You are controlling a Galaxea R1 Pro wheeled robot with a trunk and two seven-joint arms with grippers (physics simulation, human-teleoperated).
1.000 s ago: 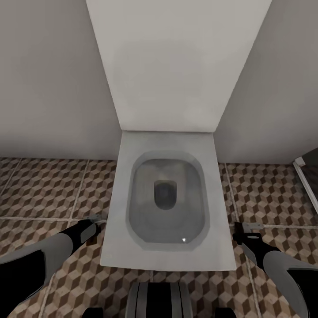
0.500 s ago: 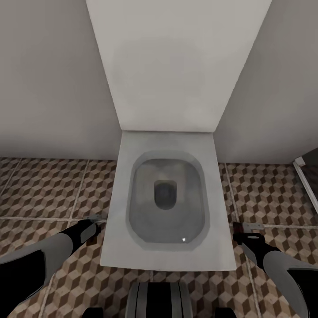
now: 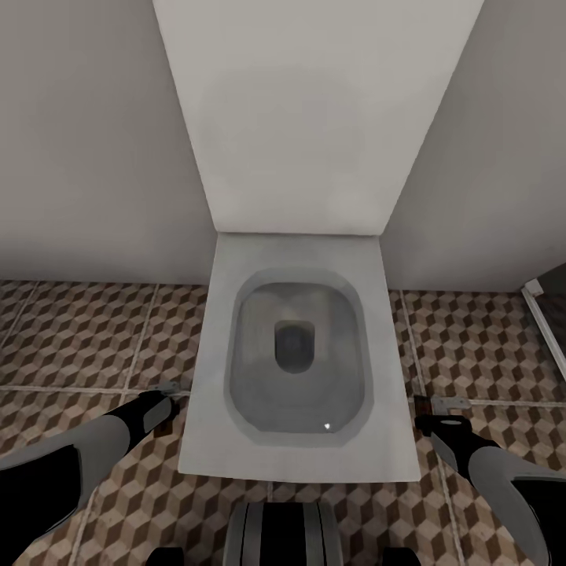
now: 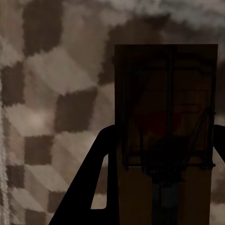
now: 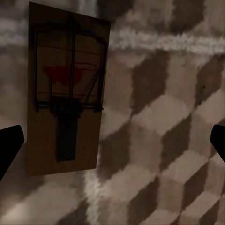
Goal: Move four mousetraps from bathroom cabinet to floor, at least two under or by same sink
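Two mousetraps show: one [image 4: 166, 136] pinched in the left end effector [image 3: 169, 391], another [image 5: 68, 93] flat on the bathroom floor [image 3: 86, 338] below the spread right end effector [image 3: 435, 406]. Placing seems underway beside the toilet [image 3: 299, 362]; next, the held trap likely needs lowering

Grey arms [image 3: 86, 456], black fingers [image 4: 89, 187]

The head camera is looking steeply down from above the toilet [image 3: 295, 354] onto the bathroom floor [image 3: 86, 330]. Both wrist cameras are hovering close over that same floor [image 4: 42, 117] [image 5: 178, 140].
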